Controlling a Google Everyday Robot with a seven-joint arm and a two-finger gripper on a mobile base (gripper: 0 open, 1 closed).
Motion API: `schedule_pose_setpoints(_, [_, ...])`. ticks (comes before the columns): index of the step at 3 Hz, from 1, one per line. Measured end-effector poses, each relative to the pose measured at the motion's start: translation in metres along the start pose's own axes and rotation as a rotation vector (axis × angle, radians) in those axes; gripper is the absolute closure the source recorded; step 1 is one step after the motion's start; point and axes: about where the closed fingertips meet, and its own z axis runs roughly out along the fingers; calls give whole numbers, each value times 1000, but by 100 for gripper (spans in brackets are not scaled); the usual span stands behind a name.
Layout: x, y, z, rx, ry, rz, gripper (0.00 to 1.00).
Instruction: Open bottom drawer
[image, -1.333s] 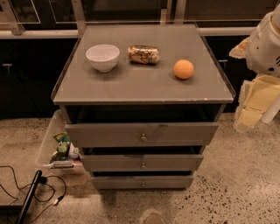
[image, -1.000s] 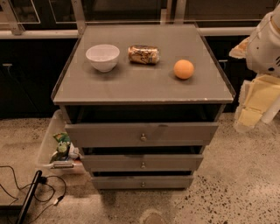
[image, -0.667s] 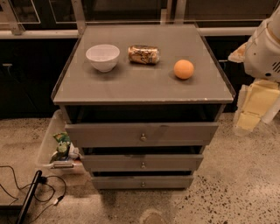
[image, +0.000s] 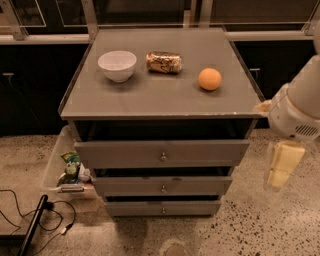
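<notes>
The bottom drawer (image: 162, 207) is the lowest and shortest grey front of the cabinet, with a small brass knob (image: 163, 210) at its centre. It looks pushed in, with only a dark gap above it. My gripper (image: 281, 164) hangs at the right of the cabinet, below the white arm housing (image: 295, 115). It is level with the top and middle drawers, well right of them and above the bottom drawer, touching nothing.
On the grey cabinet top (image: 165, 95) stand a white bowl (image: 117, 64), a lying can (image: 163, 62) and an orange (image: 210, 79). A clear bin (image: 56, 170) with packets sits on the floor at the left, with black cables (image: 30, 220) in front of it. Speckled floor lies ahead.
My arm and gripper have come down and slightly left along the cabinet's right side. The drawers and the things on top have not moved.
</notes>
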Motion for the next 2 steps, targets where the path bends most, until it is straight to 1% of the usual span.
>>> schedule_pose_setpoints(1, [27, 13, 56, -35, -16, -33, 0])
schedule_pose_setpoints(2, [51, 20, 107, -61, -43, -66, 0])
